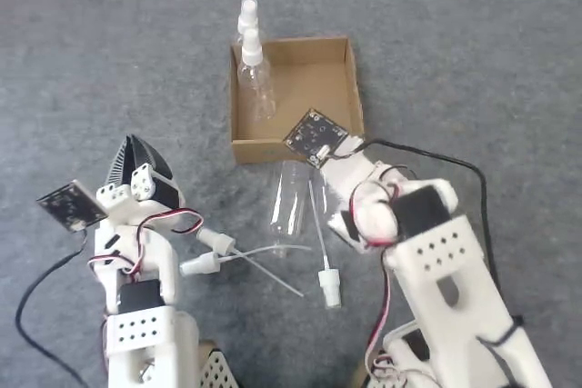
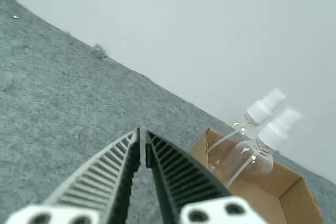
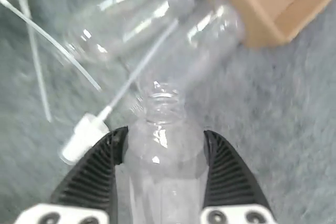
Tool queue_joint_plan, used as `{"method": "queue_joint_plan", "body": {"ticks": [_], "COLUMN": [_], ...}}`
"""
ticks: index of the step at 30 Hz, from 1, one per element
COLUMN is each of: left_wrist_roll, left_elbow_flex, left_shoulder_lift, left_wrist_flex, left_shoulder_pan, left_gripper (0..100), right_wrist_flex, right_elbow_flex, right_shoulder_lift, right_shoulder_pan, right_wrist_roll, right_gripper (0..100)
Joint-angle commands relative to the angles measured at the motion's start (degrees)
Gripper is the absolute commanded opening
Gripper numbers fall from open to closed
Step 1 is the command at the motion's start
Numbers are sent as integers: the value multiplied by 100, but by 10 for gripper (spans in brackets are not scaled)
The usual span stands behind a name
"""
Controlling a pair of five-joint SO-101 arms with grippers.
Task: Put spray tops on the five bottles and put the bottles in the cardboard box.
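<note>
Two bottles with spray tops (image 1: pixel 255 65) stand at the cardboard box (image 1: pixel 309 79), by its left wall (whether both are inside, I cannot tell). The right gripper (image 3: pixel 165 137) is clamped on an open-necked bottle (image 3: pixel 157 108) near the box's front corner, with two uncapped bottles (image 3: pixel 123 17) just beyond. Three loose spray tops (image 1: pixel 329 286) lie on the grey mat (image 1: pixel 91 70). The left gripper (image 2: pixel 140 148), fingers together on nothing, faces open mat

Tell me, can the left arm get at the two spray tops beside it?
Probably yes: the spray tops lie uncovered on the carpet close by. But the left gripper is shut and points away from them.
</note>
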Motion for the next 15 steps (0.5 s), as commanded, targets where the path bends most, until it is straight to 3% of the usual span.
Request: {"method": "queue_joint_plan", "body": {"ticks": [1,15], "left_wrist_roll": [-79,-325], "left_elbow_flex": [-75,-312], "left_shoulder_lift": [-97,-97], "left_wrist_flex": [-123,167], "left_shoulder_pan": [18,18], "left_gripper": [13,16], "right_wrist_flex": [-268,-593], "right_elbow_flex": [-369,-325], "right_shoulder_lift": [-453,-576], "right_shoulder_pan": [-189,66], "right_wrist_roll": [-369,-1327], "right_gripper": [27,27]}}
